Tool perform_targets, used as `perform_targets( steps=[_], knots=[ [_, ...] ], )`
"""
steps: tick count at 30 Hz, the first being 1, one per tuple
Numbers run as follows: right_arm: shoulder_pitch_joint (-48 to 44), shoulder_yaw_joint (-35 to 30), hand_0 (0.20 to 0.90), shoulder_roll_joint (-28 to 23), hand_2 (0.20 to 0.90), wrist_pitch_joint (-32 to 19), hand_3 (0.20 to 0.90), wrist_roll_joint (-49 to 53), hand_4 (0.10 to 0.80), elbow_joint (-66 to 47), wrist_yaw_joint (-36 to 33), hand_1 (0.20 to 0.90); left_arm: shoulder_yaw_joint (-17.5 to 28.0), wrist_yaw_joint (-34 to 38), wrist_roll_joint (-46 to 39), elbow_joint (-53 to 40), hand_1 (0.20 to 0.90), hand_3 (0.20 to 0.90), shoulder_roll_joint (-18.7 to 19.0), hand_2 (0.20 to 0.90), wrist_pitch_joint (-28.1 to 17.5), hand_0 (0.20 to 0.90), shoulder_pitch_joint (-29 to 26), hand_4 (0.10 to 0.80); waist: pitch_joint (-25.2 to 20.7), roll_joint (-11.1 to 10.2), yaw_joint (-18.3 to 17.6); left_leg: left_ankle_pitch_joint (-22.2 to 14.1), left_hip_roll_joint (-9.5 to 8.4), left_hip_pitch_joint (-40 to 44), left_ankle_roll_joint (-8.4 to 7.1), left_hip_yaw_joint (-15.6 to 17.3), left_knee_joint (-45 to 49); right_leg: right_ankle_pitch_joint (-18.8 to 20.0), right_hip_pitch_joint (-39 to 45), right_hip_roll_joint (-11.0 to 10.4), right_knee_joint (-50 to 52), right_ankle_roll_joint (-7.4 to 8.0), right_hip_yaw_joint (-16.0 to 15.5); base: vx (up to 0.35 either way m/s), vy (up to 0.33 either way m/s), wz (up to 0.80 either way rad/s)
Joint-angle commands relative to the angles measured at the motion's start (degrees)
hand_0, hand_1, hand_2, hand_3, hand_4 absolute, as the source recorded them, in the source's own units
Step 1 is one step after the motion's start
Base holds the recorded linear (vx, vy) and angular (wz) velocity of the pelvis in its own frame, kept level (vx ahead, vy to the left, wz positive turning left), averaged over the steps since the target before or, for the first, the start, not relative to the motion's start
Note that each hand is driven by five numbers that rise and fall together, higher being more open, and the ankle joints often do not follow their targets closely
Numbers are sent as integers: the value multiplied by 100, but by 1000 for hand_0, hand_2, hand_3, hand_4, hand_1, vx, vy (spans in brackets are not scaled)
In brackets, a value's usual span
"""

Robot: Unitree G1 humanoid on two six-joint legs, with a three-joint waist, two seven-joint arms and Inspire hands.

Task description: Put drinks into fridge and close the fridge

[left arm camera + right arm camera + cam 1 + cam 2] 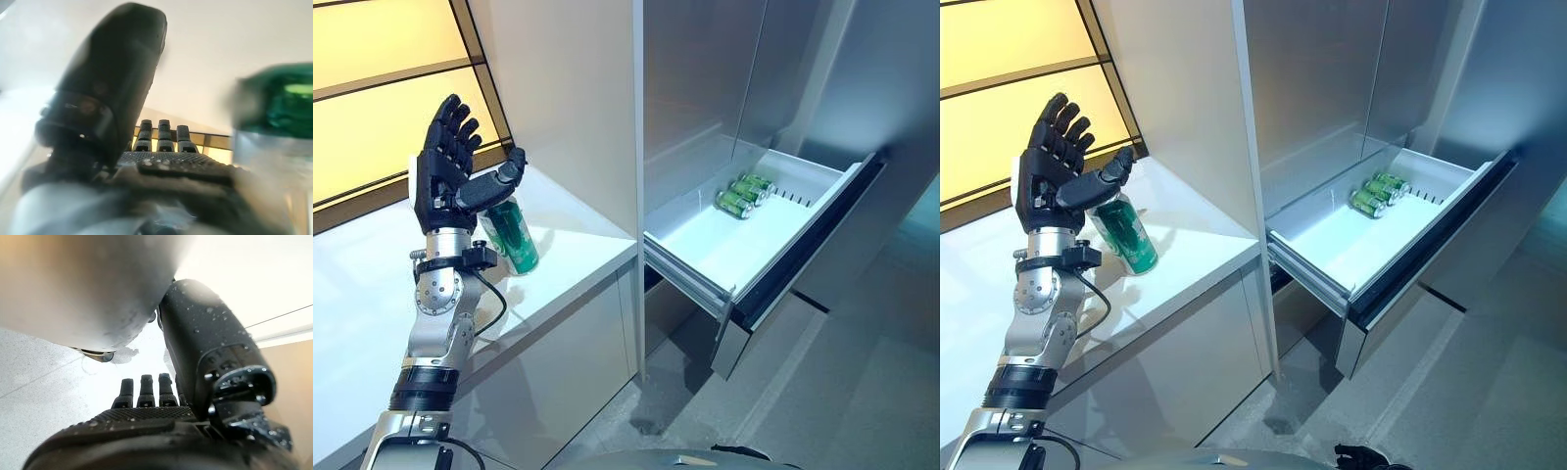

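A green can (514,238) stands on the white counter (578,250), leaning slightly. My left hand (445,166) is raised just left of it, open, with fingers straight up and the thumb stretched out over the can's top. In the left wrist view the can (276,105) shows beside the thumb (115,73), apart from the palm. The fridge drawer (690,259) is pulled out to the right, with green cans (744,194) lying at its back. My right hand (146,418) is open with straight fingers, low over the grey floor.
A tall grey panel (578,98) divides the counter from the fridge. The drawer's dark front (803,259) juts into the floor space on the right. A yellow-lit window (382,88) lies behind the counter.
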Motion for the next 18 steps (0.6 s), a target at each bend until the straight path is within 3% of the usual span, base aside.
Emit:
perform_targets(
  steps=[1, 18],
  knots=[
    [-12, 38, 900, 12, 900, -67, 900, -247, 800, 287, 157, 900, 474, -19, 105, -47, 900, 900, 342, 900, -417, 900, -431, 800, -115, 30, 14, -921, -58, 477, 208, 512, 42, 602, -481, -192, -66, 348, 144, 0, 0, 0],
    [10, -58, 900, -63, 900, -76, 900, -323, 800, 291, 268, 900, 500, 95, 365, 387, 900, 900, 480, 900, -546, 900, -336, 800, -105, 48, -16, -926, -56, 507, 214, 599, 42, 588, -486, -205, -23, 363, 147, 0, 1, -1]
  ],
)
